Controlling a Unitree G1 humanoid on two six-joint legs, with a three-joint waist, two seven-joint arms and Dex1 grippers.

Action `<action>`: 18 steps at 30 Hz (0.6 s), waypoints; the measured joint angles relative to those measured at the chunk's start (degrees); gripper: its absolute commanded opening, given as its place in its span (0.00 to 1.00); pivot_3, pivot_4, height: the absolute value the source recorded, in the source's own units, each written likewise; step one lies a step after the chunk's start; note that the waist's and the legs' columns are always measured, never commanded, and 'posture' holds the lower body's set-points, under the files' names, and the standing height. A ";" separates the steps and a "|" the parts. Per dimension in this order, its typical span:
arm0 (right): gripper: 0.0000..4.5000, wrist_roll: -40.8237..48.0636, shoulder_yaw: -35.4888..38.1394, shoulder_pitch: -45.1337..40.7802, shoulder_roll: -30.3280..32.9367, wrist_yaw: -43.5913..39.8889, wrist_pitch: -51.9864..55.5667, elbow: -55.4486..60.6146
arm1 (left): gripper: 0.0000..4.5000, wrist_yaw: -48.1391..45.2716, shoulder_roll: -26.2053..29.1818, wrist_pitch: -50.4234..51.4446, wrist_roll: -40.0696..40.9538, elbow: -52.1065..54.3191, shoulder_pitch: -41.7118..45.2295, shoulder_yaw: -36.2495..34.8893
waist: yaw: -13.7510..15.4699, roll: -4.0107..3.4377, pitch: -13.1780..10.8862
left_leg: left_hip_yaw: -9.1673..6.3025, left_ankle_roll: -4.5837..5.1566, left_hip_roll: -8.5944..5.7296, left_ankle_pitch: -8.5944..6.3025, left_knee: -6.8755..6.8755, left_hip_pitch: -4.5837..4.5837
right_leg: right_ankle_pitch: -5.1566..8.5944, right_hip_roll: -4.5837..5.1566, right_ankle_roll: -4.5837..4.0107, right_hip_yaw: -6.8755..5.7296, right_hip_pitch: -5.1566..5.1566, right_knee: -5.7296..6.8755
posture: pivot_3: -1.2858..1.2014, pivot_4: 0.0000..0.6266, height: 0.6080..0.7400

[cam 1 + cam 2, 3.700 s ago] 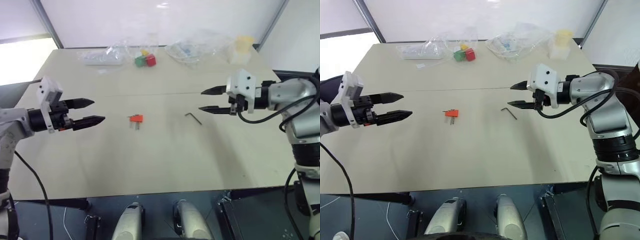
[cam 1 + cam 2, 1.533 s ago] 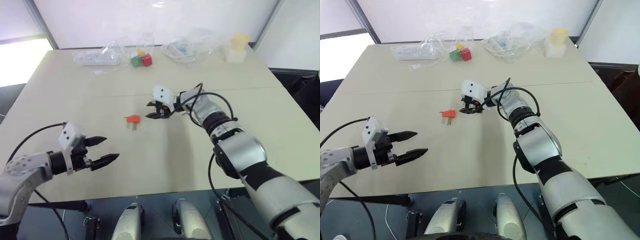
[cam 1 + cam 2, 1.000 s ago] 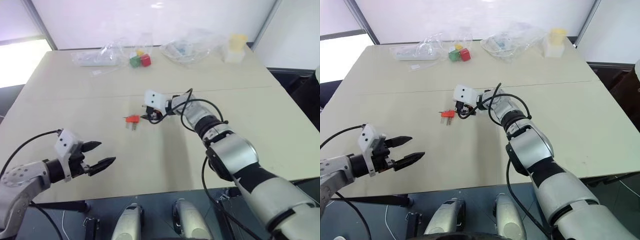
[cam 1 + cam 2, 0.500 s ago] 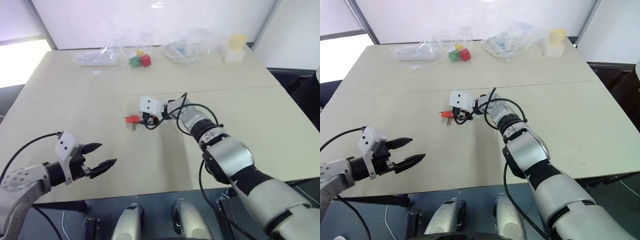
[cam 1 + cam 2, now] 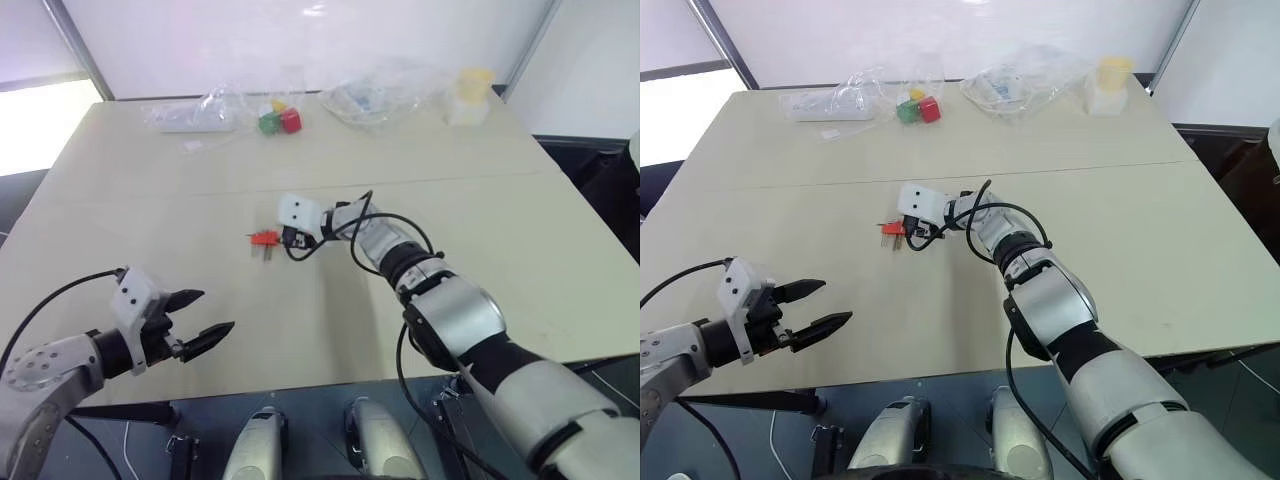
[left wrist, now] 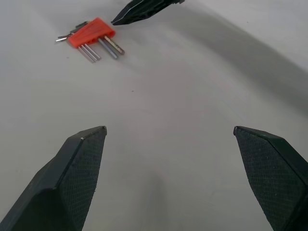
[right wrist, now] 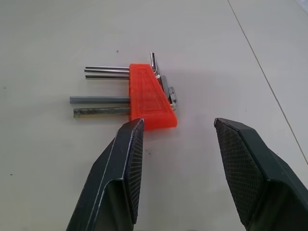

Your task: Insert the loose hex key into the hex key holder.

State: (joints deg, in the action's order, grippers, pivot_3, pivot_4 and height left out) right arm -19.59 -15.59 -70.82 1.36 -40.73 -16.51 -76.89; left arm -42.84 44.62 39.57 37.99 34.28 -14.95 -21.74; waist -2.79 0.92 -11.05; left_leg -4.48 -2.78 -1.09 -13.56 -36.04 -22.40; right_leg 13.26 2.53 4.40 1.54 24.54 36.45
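- Risk of a shove: the right gripper [image 7: 179, 122], jaws apart and empty, is held just at 3 o'clock of the hex key holder [image 5: 264, 238], with one fingertip almost against it. The light block could be pushed across the table [image 5: 450, 160] by any advance.
- The loose hex key cannot be placed with confidence. A thin bent rod at the holder's edge is possibly it, so a closing on nothing is to be feared.
- The holder is laid flat near mid-table, long axis from 9 to 3 o'clock, straight keys pointed toward 6 o'clock.
- The left gripper [image 5: 216, 309] is held wide apart, empty, well away at 7 o'clock.
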 measured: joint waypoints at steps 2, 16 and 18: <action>0.54 -0.33 0.00 0.31 -0.24 0.27 -0.15 -0.05 | 0.99 -0.02 0.03 -0.01 -0.01 0.00 0.01 0.00 | 0.00 0.00 0.00 | 0.00 0.00 0.00 0.00 0.00 0.00 | 0.00 0.00 0.00 0.00 0.00 0.00 | 0.52 0.24 1.00; 0.54 -0.42 0.23 1.70 -1.54 0.48 -0.24 -0.05 | 0.99 -0.40 0.14 -0.03 -0.09 -0.01 0.16 0.04 | -0.58 0.00 0.00 | -0.01 0.00 0.00 0.00 0.00 0.00 | 0.00 -0.01 0.01 0.00 -0.01 0.00 | 0.52 0.24 1.00; 0.54 -0.40 0.33 1.74 -1.67 0.46 -0.24 -0.05 | 0.99 -0.40 0.14 -0.03 -0.16 -0.01 0.21 0.12 | -0.73 0.00 0.00 | -0.01 0.00 0.00 0.00 0.00 0.00 | 0.00 -0.01 0.01 0.00 -0.01 0.00 | 0.52 0.24 1.00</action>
State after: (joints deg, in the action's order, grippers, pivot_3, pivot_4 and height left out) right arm -19.99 -15.26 -69.09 -0.31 -40.28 -16.75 -76.94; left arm -43.24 44.76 39.54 37.83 34.26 -14.74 -21.61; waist -3.52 0.92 -11.05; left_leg -4.49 -2.78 -1.09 -13.56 -36.04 -22.40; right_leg 13.25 2.52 4.40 1.54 24.53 36.45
